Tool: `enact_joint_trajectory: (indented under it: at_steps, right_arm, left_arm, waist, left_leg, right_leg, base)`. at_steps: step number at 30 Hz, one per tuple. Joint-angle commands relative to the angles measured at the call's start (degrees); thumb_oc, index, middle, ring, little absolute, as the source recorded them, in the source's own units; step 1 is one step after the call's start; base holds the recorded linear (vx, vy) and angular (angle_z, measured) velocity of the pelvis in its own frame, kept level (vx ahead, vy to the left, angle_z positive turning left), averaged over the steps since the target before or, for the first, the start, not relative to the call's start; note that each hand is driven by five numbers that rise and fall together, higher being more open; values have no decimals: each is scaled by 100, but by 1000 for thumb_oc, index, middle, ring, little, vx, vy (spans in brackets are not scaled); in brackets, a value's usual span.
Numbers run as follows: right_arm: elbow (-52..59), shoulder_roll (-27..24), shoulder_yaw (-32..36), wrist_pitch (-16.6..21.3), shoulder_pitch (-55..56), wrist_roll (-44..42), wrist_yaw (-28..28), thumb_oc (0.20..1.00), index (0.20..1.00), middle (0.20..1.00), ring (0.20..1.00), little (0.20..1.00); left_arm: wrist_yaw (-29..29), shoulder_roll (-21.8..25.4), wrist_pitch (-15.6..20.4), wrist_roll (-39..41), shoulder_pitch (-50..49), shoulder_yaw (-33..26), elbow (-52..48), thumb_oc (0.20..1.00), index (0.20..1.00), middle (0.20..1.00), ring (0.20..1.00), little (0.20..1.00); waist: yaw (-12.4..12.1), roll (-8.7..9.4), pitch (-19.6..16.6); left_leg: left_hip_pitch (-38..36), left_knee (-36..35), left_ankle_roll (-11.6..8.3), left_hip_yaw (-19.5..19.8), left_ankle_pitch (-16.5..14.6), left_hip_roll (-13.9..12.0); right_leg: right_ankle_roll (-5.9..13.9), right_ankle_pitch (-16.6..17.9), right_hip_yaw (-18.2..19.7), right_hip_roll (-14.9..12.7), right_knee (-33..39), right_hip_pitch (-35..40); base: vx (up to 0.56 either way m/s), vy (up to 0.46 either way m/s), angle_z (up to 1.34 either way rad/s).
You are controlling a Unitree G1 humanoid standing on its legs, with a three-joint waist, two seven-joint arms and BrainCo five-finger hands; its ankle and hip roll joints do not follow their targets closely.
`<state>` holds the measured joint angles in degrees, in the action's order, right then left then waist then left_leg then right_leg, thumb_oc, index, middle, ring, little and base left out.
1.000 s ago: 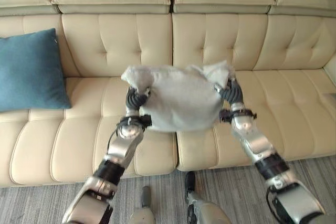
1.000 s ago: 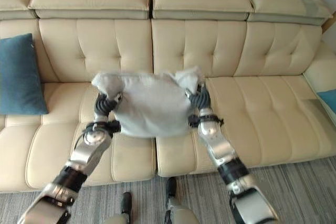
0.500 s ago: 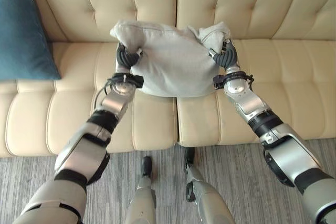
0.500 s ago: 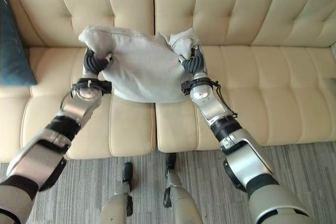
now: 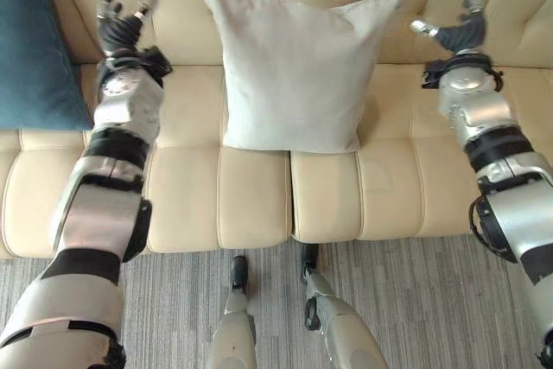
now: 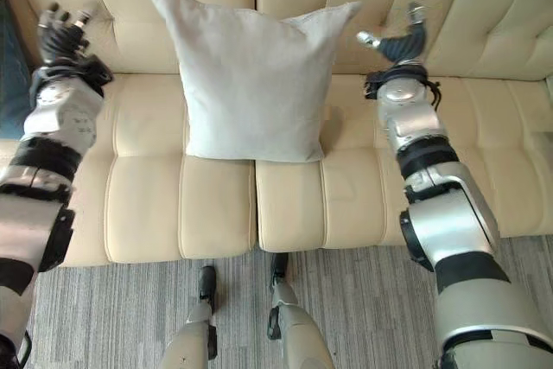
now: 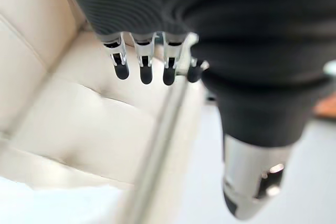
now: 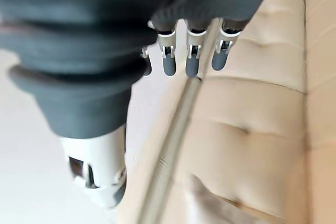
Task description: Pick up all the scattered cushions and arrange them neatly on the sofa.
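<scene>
Both hands have let go of the light grey cushion (image 5: 294,66), which is now standing against the sofa's backrest.
The cream sofa (image 5: 389,196) is bearing it upright at centre; a blue cushion (image 5: 34,41) is leaning further left; the left hand (image 5: 121,23) and right hand (image 5: 454,32) are hovering apart, fingers spread, holding nothing.

The pale grey square fabric cushion (image 5: 294,66) stands upright against the tufted back of the cream leather sofa (image 5: 181,205), straddling the seam between the two middle seats and blocking the centre. Open seat leather runs on either side of it, and that's where the left hand (image 5: 119,25) and right hand (image 5: 455,32) hang, fingers spread, well apart from the cushion (nothing between them and it). Far out on the left, the teal fabric cushion (image 5: 34,49) leans on the backrest, closing that end.
</scene>
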<state>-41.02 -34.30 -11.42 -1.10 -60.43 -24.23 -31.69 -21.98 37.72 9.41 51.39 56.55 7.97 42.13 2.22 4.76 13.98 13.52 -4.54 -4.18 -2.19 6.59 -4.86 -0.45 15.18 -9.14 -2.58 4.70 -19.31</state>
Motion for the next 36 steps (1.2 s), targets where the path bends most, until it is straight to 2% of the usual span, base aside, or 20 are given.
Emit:
enact_joint_trajectory:
  at_steps: [1,4,6,7,8,10,12,13,14,20,23,24,27,28,30,31,33,34,36]
  right_arm:
    - [31,-330,-65,335,632,472,-140,1000,1000,1000,1000,1000]
    - [888,-485,341,282,2028,1353,165,1000,1000,1000,1000,1000]
    - [1262,-396,593,221,2796,1650,380,1000,1000,1000,1000,1000]
    - [1355,-275,692,218,3193,1799,504,1000,1000,1000,1000,1000]
    - [1387,-263,695,210,3243,1812,509,1000,1000,1000,1000,1000]
    - [1622,-54,843,133,3859,2104,778,1000,1000,1000,1000,1000]
    - [1505,397,956,36,4510,2230,1069,1000,1000,1000,1000,1000]
    - [1518,399,958,31,4535,2234,1072,1000,1000,1000,1000,1000]
    - [1367,692,960,31,4816,2154,1255,1000,1000,1000,1000,1000]
    - [1130,1310,912,55,5379,1889,1650,1000,1000,1000,1000,1000]
    - [987,1431,887,54,5444,1767,1709,1000,1000,1000,1000,1000]
    - [975,1490,868,26,5506,1761,1750,1000,1000,1000,1000,1000]
    - [920,1539,839,81,5534,1719,1766,1000,1000,1000,1000,1000]
    - [876,1559,827,105,5580,1714,1791,1000,1000,1000,1000,1000]
    - [861,1566,833,128,5612,1682,1820,1000,1000,1000,1000,1000]
    - [821,1601,872,153,5682,1550,1855,1000,1000,1000,1000,1000]
    - [804,1623,888,169,5695,1469,1858,1000,1000,1000,1000,1000]
    - [733,1680,929,196,5647,1338,1798,1000,1000,1000,1000,1000]
    - [721,1705,914,206,5605,1298,1759,1000,1000,1000,1000,1000]
  left_arm:
    - [101,107,303,-356,-737,-126,-61,1000,1000,1000,1000,1000]
    - [226,50,274,-1150,-2260,-613,-974,1000,1000,1000,1000,1000]
    - [349,-121,166,-1577,-3093,-765,-1430,1000,1000,1000,1000,1000]
    - [367,-193,156,-1963,-3569,-887,-1665,1000,1000,1000,1000,1000]
    - [356,-205,140,-1989,-3636,-902,-1716,1000,1000,1000,1000,1000]
    - [455,-502,-39,-2526,-4270,-1004,-1909,1000,1000,1000,1000,1000]
    - [597,-894,-237,-3176,-4932,-1021,-1804,1000,1000,1000,1000,1000]
    - [594,-898,-241,-3184,-4954,-1018,-1816,1000,1000,1000,1000,1000]
    - [711,-1056,-365,-3604,-5163,-857,-1746,1000,1000,1000,1000,1000]
    - [1049,-1358,-600,-4090,-5524,-532,-1426,1000,1000,1000,1000,1000]
    - [1081,-1349,-616,-4133,-5511,-445,-1398,1000,1000,1000,1000,1000]
    - [1105,-1292,-594,-4167,-5552,-458,-1505,1000,1000,1000,1000,1000]
    - [1153,-1272,-598,-4199,-5587,-464,-1488,1000,1000,1000,1000,1000]
    - [1216,-1254,-606,-4244,-5675,-487,-1495,1000,1000,1000,1000,1000]
    - [1224,-1242,-602,-4312,-5702,-475,-1507,1000,1000,1000,1000,1000]
    - [1248,-1247,-631,-4389,-5777,-470,-1468,1000,1000,1000,1000,1000]
    - [1248,-1260,-649,-4386,-5800,-461,-1437,1000,1000,1000,1000,1000]
    - [1212,-1319,-640,-4307,-5814,-493,-1415,1000,1000,1000,1000,1000]
    - [1182,-1353,-635,-4262,-5832,-530,-1452,1000,1000,1000,1000,1000]
  waist:
    - [-71,-158,-399]
    - [-77,-164,-519]
    - [-84,-158,-600]
    - [-111,-156,-618]
    - [-108,-153,-634]
    - [-121,-157,-685]
    - [-122,-162,-793]
    - [-123,-160,-796]
    - [-108,-164,-851]
    - [-22,-161,-879]
    - [11,-160,-823]
    - [54,-178,-707]
    - [34,-225,-634]
    - [2,-292,-622]
    - [-30,-312,-629]
    - [-72,-331,-697]
    - [-118,-308,-756]
    - [-233,-240,-813]
    - [-304,-208,-834]
  left_leg:
    - [-90,-46,-118,-83,-400,99]
    - [-277,-46,-78,-130,-482,123]
    - [-391,-46,-48,-134,-523,139]
    - [-459,-46,-29,-132,-546,151]
    - [-480,-46,-28,-135,-552,153]
    - [-609,-46,4,-125,-598,180]
    - [-796,-46,44,-123,-651,230]
    - [-812,-46,45,-122,-655,232]
    - [-902,-46,74,-131,-682,263]
    - [-1085,-46,184,-167,-749,388]
    - [-1086,-46,209,-250,-750,424]
    - [-1030,-46,241,-321,-692,405]
    - [-966,-46,274,-441,-615,347]
    - [-895,-46,304,-523,-546,276]
    - [-881,-46,318,-572,-530,261]
    - [-844,-46,321,-615,-486,244]
    - [-820,-46,317,-659,-464,250]
    - [-722,-46,289,-772,-365,268]
    - [-675,-46,256,-873,-306,235]
  right_leg:
    - [807,-1569,114,-223,-335,559]
    - [833,-1529,89,-257,-213,797]
    - [846,-1519,74,-281,-149,947]
    - [855,-1509,69,-295,-130,1034]
    - [857,-1508,70,-296,-120,1058]
    - [871,-1518,76,-327,-89,1217]
    - [896,-1484,68,-377,-71,1397]
    - [898,-1483,67,-378,-61,1417]
    - [916,-1472,66,-412,-71,1513]
    - [983,-1419,128,-520,-272,1564]
    - [1059,-1286,193,-553,-338,1448]
    - [1136,-1141,290,-553,-470,1263]
    - [1096,-1324,409,-504,-780,1170]
    - [1009,-1582,426,-446,-1127,1246]
    - [982,-1744,453,-435,-1372,1291]
    - [956,-1936,477,-394,-1633,1483]
    - [949,-1985,477,-381,-1650,1610]
    - [954,-2069,368,-392,-1305,2004]
    - [933,-2112,269,-407,-1009,2145]
  base:
    - [65,51,12]
    - [73,45,1]
    - [54,52,-13]
    - [18,48,-10]
    - [19,53,-5]
    - [14,76,-1]
    - [17,122,1]
    - [-25,158,-2]
    - [-50,135,-2]
    - [-88,138,-3]
    - [-157,78,-9]
    - [-235,39,-28]
    - [-238,37,-44]
    - [-201,34,-54]
    - [-184,9,-43]
    - [-142,-46,-33]
    - [-146,-67,-18]
    - [-198,-124,-15]
    - [-191,-155,-35]
